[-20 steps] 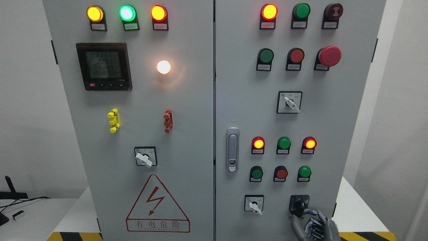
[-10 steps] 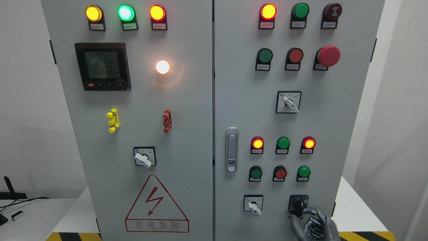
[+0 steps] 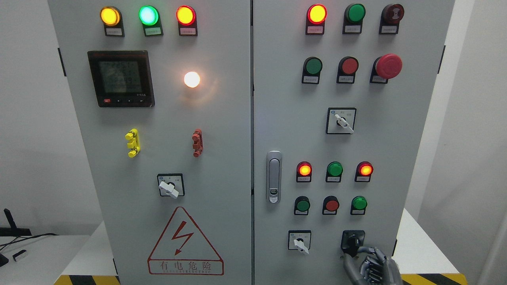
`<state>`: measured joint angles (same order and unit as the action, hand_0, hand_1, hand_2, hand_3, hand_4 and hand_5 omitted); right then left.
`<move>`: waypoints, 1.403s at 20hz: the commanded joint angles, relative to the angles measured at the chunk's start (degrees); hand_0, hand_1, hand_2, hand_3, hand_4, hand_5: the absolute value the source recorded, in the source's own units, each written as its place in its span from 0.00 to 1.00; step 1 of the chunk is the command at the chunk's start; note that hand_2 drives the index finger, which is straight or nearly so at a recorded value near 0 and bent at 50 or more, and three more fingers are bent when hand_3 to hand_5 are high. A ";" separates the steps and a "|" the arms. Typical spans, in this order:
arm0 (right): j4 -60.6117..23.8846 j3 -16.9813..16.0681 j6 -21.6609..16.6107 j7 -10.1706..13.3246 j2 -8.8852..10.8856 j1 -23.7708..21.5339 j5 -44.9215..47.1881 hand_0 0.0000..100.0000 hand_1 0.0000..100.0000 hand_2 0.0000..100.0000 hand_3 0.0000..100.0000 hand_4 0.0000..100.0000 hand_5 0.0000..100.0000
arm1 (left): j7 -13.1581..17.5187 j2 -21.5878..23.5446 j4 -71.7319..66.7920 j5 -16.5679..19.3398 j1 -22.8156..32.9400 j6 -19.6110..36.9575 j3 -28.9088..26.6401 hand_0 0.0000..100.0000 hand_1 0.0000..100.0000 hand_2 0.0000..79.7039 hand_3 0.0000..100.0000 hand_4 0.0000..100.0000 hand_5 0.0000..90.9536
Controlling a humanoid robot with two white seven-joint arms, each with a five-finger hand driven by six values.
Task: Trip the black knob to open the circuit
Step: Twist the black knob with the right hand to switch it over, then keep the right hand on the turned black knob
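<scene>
Right hand (image 3: 370, 266) at cabinet's (image 3: 277, 99) 5 o'clock corner, fingertips (image 3: 358, 250) pinching black knob (image 3: 352, 241). Grasp looks done; knob turn seemingly left, three lamps (image 3: 334, 169) above unchanged in state, two lit.

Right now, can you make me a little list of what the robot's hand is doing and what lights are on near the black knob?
hand: right hand, lower right, fingers on the black knob
left hand: not in view
knob place: bottom right of the right cabinet door
white switch: left of the knob, untouched
lights above knob: two red lit, green one between them unlit
</scene>
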<state>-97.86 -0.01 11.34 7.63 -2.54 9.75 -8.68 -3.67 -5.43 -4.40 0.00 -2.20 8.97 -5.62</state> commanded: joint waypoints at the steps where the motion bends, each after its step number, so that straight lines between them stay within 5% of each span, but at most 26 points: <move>1: 0.12 1.67 0.00 -0.24 -0.01 0.00 -0.11 0.37 0.73 0.55 0.95 1.00 1.00 | -0.02 0.07 0.00 -0.26 0.00 -0.01 0.00 0.12 0.39 0.00 0.00 0.00 0.00; 3: 0.12 1.94 0.00 -1.65 -0.01 0.00 -0.11 0.37 0.73 0.55 0.95 1.00 1.00 | -0.02 -0.02 0.00 -0.26 0.00 -0.01 0.00 0.12 0.39 0.00 0.00 0.00 0.00; 28: 0.12 1.68 0.00 -1.56 -0.10 0.44 -0.28 0.38 0.72 0.55 0.95 1.00 1.00 | -0.02 -0.02 0.00 -0.26 0.09 -0.01 0.00 0.12 0.39 0.00 0.00 0.00 0.00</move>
<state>-97.75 0.11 11.31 6.08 -2.62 10.17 -8.96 -3.67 -5.42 -4.40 0.00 -2.20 8.97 -5.62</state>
